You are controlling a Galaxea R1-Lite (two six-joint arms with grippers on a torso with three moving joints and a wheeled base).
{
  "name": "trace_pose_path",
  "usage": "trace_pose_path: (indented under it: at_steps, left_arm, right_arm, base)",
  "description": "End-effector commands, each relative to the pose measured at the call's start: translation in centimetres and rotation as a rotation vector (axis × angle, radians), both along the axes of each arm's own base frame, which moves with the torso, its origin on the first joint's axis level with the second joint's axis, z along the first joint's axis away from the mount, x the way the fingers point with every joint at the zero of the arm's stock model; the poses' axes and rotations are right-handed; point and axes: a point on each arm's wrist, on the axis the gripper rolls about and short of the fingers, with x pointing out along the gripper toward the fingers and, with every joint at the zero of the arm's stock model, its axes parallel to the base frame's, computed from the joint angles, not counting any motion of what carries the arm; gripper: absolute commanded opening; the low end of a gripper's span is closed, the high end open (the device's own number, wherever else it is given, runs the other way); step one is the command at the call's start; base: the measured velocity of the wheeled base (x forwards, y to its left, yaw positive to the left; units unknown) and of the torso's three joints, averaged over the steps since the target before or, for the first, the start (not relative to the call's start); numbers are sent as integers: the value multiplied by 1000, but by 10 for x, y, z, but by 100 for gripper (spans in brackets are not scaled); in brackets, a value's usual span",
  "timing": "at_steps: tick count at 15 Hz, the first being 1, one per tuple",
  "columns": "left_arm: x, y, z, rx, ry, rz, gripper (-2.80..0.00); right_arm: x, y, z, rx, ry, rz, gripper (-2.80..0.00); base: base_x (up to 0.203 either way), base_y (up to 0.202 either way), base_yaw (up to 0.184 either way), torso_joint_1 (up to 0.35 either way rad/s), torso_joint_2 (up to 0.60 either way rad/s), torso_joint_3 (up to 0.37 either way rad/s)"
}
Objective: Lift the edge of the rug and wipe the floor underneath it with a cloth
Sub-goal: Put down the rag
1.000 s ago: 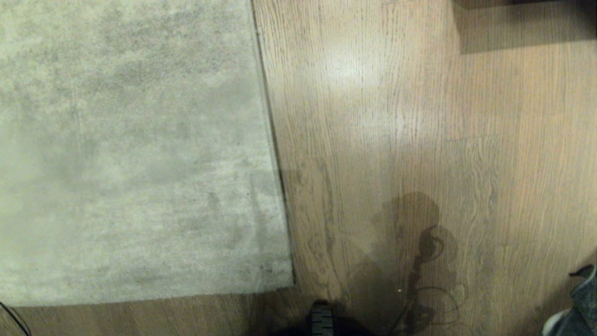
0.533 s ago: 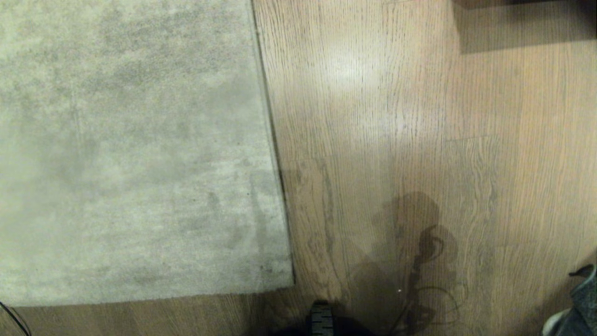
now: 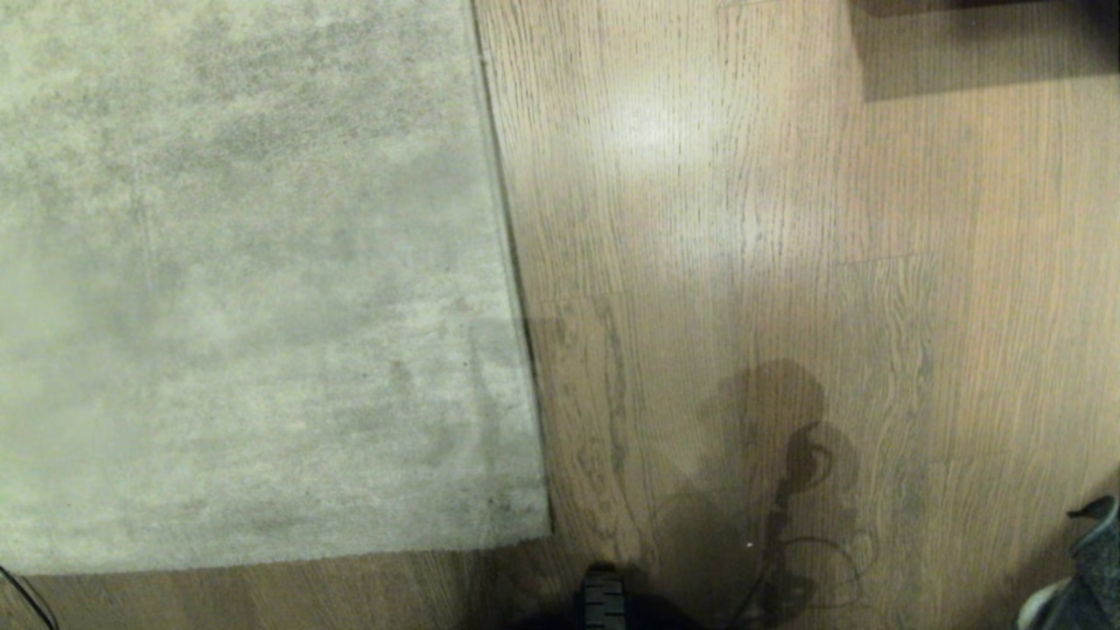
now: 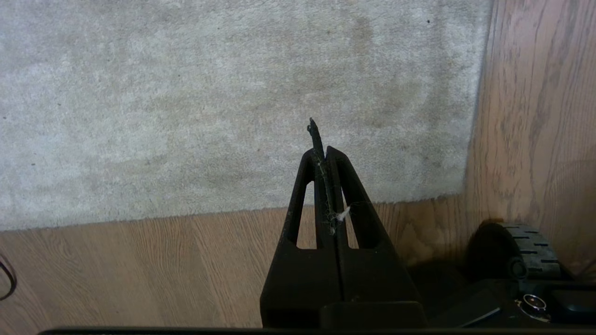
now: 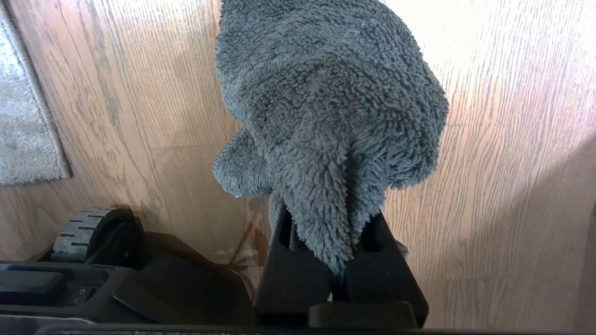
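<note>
My two arms hang low beside my base, out of the head view. My left gripper [image 4: 322, 139] points down over the near corner of the rug, its two black fingers pressed flat together with nothing between them but a wisp of lint. My right gripper [image 5: 326, 223] points at bare floor [image 3: 787, 219] and is clamped on the cloth [image 5: 326, 102], a dark grey-green fuzzy rag that bunches over the fingertips and hides them, one tail hanging back between the fingers.

The rug [image 3: 245, 280] is pale grey-beige and mottled, lying flat. It fills the left side of the head view. The rug edge [image 3: 512, 262] runs as a straight thin line away from me, ending in a corner near my base [image 3: 604, 604]. A second edge runs leftward from that corner.

To the right of the edge the light brown wood-grain planks lie open, with a bright sheen patch farther off and my own shadow close in. A dark furniture shadow [image 3: 980, 52] sits at the far right. My front wheel [image 5: 81, 232] stands just beside the rug corner.
</note>
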Motion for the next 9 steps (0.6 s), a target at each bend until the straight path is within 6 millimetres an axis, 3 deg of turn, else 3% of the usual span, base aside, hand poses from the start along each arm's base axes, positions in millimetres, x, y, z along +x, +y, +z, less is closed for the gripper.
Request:
trace_pose_path:
  at_steps: [1, 9]
  left_arm:
    - [0, 0, 0, -1, 0, 0, -280]
    - [0, 0, 0, -1, 0, 0, -280]
  right_arm:
    - [0, 0, 0, 0, -1, 1, -280]
    - [0, 0, 0, 0, -1, -1, -280]
  base:
    - [0, 0, 0, 0, 0, 0]
    - [0, 0, 0, 0, 0, 0]
